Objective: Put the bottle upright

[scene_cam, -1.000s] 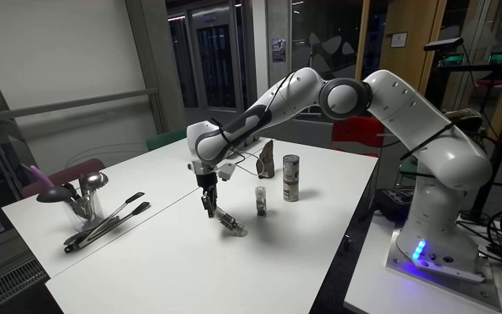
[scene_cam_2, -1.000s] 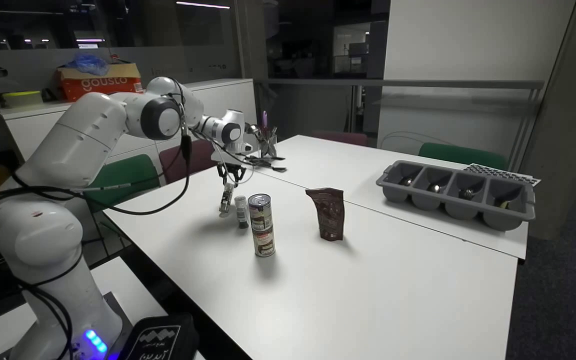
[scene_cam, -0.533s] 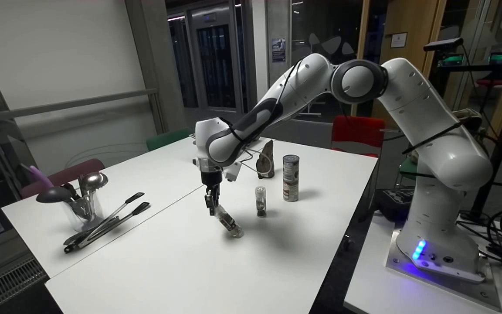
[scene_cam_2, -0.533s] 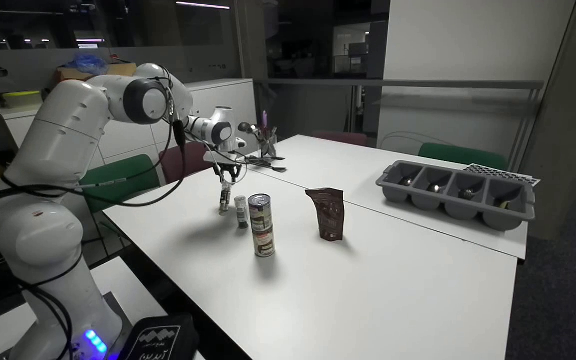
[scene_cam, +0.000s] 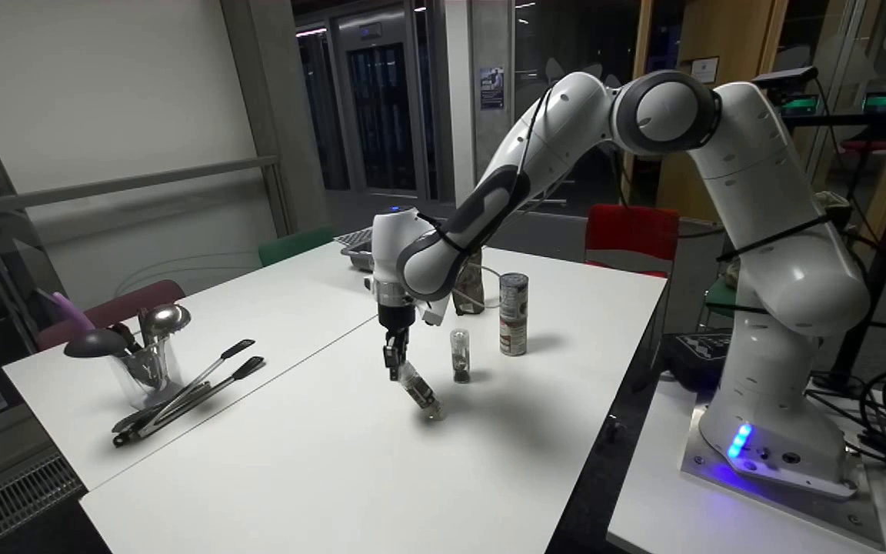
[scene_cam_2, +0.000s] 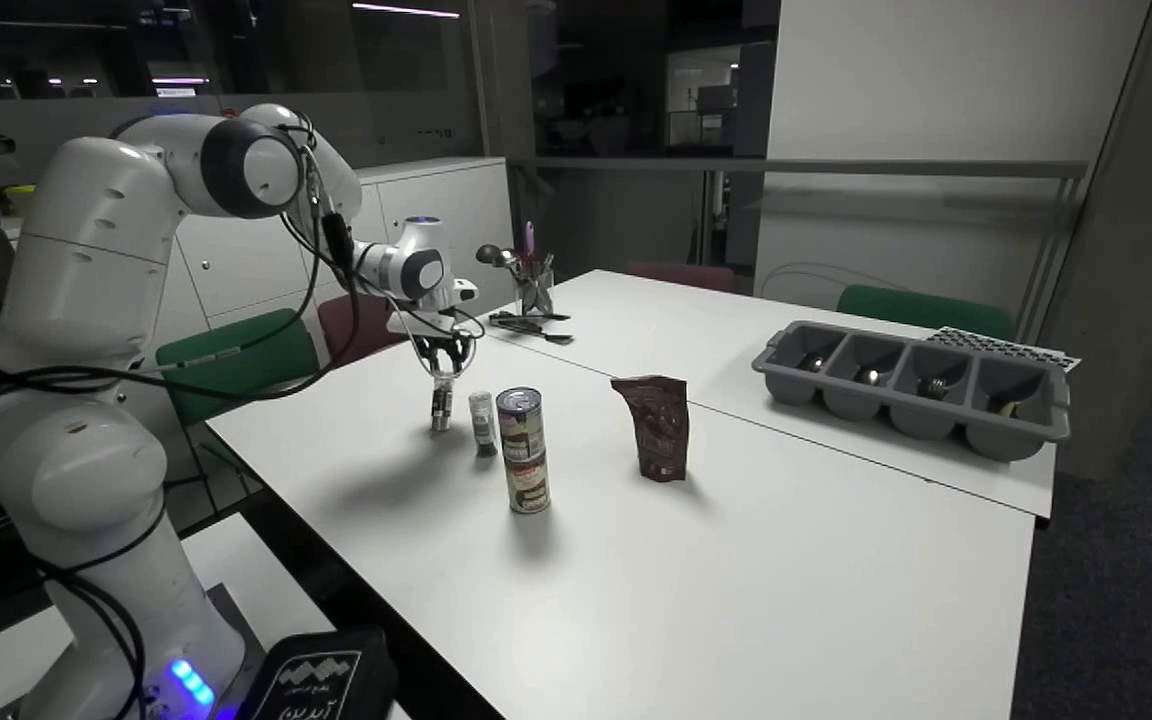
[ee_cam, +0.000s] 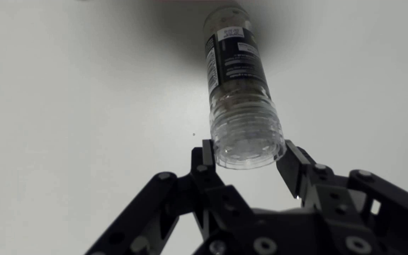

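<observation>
The gripper [ee_cam: 249,153] is clamped on the clear capped end of a spice bottle [ee_cam: 237,67], its fingers [ee_cam: 207,153] against either side. In an exterior view the spice bottle [scene_cam: 421,390] lies near mid-frame, tilted over the white table [scene_cam: 320,492], lower end toward the lower right, so it is not yet upright.

If we let go at this lean, it would probably topple and roll, because only an edge would meet the tabletop. We hold it close to its very end, so pressing down could make it pivot between the fingers. Swinging it up and right in that frame risks knocking the small jar [scene_cam: 461,355], and beyond it the stacked cans [scene_cam: 513,315].

We cannot tell whether the lower end touches the table. In the wrist view it fades into shadow at the upper middle, and much of the print is unreadable.
</observation>
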Motion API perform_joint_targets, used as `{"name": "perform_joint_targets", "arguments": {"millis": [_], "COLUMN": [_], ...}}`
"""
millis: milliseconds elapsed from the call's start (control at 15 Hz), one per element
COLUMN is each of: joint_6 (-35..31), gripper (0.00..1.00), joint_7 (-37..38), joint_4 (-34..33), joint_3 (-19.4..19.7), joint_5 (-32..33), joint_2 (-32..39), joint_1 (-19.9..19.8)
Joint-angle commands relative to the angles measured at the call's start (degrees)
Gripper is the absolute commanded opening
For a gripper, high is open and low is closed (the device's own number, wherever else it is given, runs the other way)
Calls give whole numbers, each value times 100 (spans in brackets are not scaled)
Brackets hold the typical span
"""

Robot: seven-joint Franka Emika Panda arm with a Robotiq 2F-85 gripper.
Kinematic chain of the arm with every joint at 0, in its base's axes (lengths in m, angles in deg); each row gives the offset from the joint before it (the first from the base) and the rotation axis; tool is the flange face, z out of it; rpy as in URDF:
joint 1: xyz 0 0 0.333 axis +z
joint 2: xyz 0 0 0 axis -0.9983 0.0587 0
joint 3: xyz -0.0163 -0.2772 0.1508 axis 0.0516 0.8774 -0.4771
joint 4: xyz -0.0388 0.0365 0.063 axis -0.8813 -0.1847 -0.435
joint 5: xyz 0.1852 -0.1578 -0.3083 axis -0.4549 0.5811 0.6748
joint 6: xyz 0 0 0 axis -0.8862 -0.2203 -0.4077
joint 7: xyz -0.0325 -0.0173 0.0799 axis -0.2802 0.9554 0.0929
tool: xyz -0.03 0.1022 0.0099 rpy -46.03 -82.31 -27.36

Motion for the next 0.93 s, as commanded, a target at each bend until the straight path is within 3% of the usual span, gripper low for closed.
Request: {"name": "perform_joint_targets", "arguments": {"millis": [0, 467, 867], "joint_6": [-189, -38, -610], "gripper": [25, 25, 25], "joint_7": [655, 1365, 1115], "joint_4": [878, 1284, 1397], "joint_3": [127, 92, 95], "joint_5": [293, 658, 1110], "joint_2": [-822, -1350, -1326], "joint_1": [265, 491, 400]}}
